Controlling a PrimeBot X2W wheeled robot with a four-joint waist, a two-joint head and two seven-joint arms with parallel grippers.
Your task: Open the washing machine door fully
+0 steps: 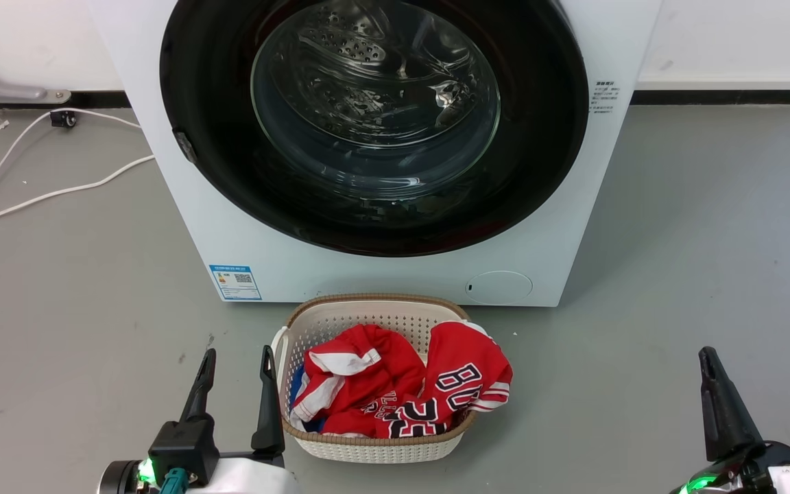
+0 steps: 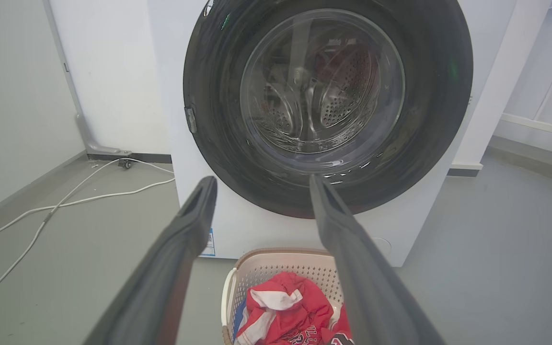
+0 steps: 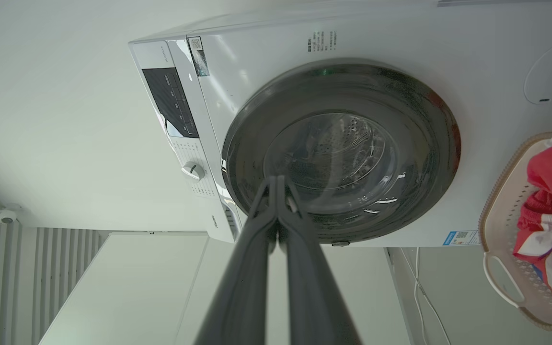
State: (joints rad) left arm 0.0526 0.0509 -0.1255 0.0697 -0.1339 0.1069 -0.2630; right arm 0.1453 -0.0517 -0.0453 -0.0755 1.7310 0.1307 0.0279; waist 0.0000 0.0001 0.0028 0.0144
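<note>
Found washing machine door point(image 1: 374, 123) shut against the front of the white washing machine point(image 1: 381, 278). Noted left pincer point(image 1: 238, 353) released, fingers spread, low at left, just beside the basket point(image 1: 367, 303) rim and well apart from the door. Noted right pincer point(image 3: 276, 181) clenched on nothing, fingertips pressed together, likewise apart from the machine. Logged basket of red clothes point(image 1: 395, 384) on the grey floor point(image 1: 697, 261), just before the machine, below the door.

Open floor point(image 1: 697, 274) either side of washing machine point(image 1: 395, 274), laundry basket point(image 1: 367, 449) just before it, cable point(image 1: 45, 198) at left.
</note>
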